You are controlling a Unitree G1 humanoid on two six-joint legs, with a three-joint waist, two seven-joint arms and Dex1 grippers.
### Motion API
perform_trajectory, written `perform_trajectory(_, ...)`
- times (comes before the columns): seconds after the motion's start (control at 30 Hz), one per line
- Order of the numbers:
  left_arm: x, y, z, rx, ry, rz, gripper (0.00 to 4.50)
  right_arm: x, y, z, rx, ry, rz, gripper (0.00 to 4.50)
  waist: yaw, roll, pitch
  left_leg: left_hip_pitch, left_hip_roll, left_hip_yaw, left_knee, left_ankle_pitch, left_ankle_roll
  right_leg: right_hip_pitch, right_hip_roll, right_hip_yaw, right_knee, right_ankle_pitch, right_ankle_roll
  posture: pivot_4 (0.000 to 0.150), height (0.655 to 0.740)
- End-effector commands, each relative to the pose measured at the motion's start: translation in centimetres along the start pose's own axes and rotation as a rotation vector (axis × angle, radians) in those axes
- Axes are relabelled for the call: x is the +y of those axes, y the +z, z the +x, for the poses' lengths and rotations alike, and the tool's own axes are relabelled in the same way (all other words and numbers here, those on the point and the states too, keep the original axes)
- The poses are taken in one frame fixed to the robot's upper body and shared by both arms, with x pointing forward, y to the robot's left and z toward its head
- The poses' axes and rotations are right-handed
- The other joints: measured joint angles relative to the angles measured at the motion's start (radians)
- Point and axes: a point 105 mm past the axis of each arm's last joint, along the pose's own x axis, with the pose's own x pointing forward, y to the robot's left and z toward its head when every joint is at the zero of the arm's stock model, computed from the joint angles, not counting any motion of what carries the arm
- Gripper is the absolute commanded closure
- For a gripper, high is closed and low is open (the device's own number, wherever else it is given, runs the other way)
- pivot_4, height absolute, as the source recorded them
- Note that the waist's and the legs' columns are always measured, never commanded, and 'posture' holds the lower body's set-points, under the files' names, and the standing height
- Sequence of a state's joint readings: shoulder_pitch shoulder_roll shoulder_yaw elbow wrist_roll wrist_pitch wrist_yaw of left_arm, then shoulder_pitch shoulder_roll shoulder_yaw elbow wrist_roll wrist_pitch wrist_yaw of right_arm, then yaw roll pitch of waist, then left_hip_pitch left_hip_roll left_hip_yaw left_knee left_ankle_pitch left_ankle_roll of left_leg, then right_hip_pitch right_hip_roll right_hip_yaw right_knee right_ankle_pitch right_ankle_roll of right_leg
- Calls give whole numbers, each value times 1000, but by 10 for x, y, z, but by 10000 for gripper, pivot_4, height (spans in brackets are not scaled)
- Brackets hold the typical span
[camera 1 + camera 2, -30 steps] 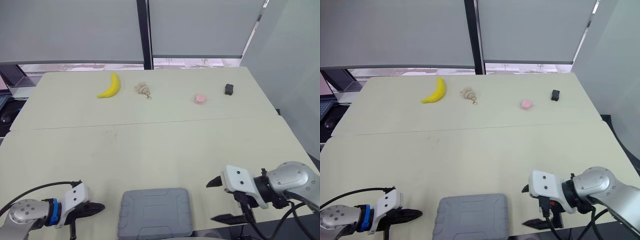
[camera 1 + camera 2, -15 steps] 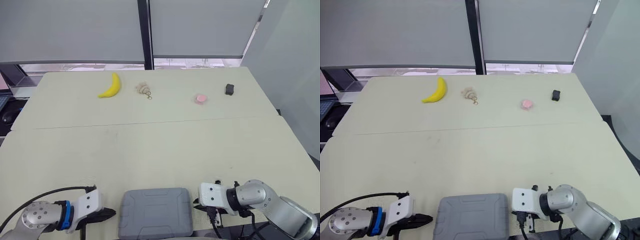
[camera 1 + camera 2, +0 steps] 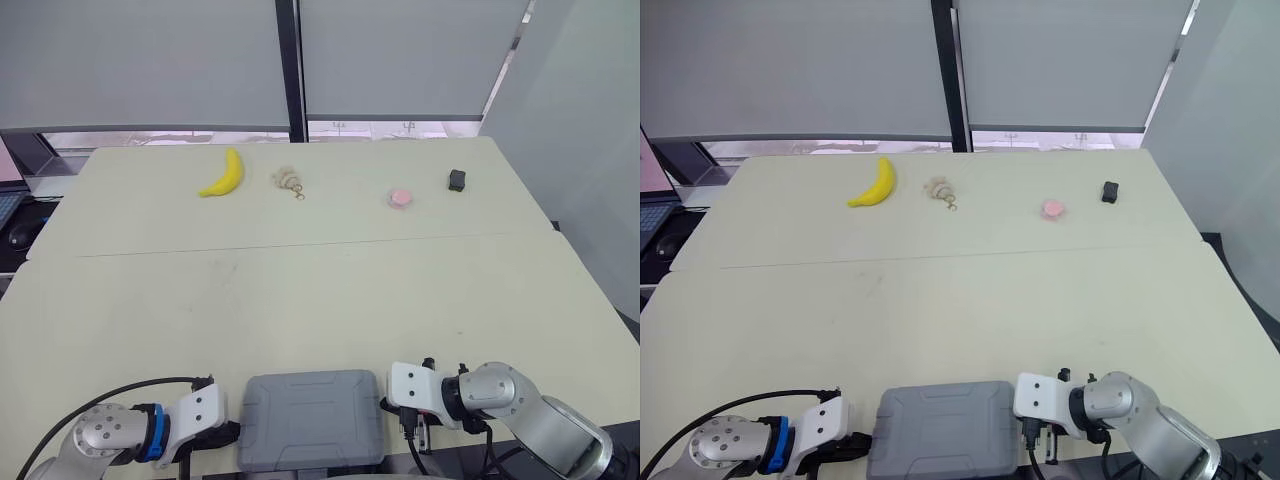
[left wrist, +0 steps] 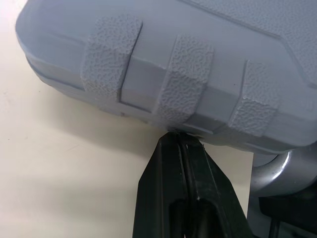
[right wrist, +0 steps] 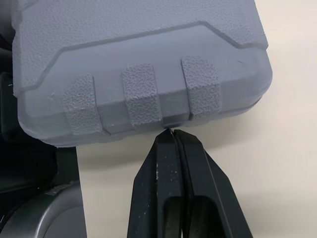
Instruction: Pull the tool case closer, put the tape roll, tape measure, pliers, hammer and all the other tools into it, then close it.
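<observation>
Pale tabletop (image 3: 320, 300) carried a grey tool case (image 3: 312, 418), lid down, at the near edge. At the case's left side the left gripper (image 4: 181, 136) had its fingers closed together, tips touching the wall below the ribbed pads. The right gripper (image 5: 172, 133) met the case's right side the same way. Well beyond the case lay a banana (image 3: 222, 174), a pink item (image 3: 401, 197) and a black object (image 3: 457, 179).
</observation>
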State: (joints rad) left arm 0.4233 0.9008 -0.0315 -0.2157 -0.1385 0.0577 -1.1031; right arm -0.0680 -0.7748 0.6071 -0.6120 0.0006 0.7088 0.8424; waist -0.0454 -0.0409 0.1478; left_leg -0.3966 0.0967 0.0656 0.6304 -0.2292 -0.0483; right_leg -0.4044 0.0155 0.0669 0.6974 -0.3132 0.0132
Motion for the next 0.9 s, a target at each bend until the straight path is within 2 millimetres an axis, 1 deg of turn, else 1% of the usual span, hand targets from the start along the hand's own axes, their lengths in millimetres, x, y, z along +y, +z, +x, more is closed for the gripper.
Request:
perform_trajectory(0.03, -3, 13, 9, -64, -11, 30, 45000, -2, 22, -2, -84, -8, -51, 44834, 2, 0, 0, 0, 0, 0, 0, 0, 0, 0, 0, 0, 0, 0, 0, 1500, 7400)
perform_trajectory(0.37, 7, 10, 7, -67, 26, 40, 45000, -1, 19, -3, -71, 2, -43, 44834, 15, 0, 0, 0, 0, 0, 1, 0, 0, 0, 0, 0, 0, 1, -1, 1500, 7400)
perform_trajectory(0.57, 13, 12, 7, -75, 43, 49, 45000, 8, 15, -2, -49, 50, -38, 44834, 16, 0, 0, 0, 0, 0, 1, 0, 0, 0, 0, 0, 0, 1, 0, 1500, 7400)
perform_trajectory(0.8, 3, 8, 6, -59, 0, 44, 45000, 8, 12, -1, -39, 48, -37, 44834, 15, 1, 0, 0, 0, 0, 1, 0, 0, 0, 0, 0, 0, 1, 0, 1500, 7400)
perform_trajectory(0.9, 3, 5, 5, -49, 5, 38, 45000, 6, 10, -1, -33, 41, -37, 44834, 14, 1, -1, 0, 0, 1, 1, 0, 0, 0, 0, 0, 0, 1, 0, 1500, 7400)
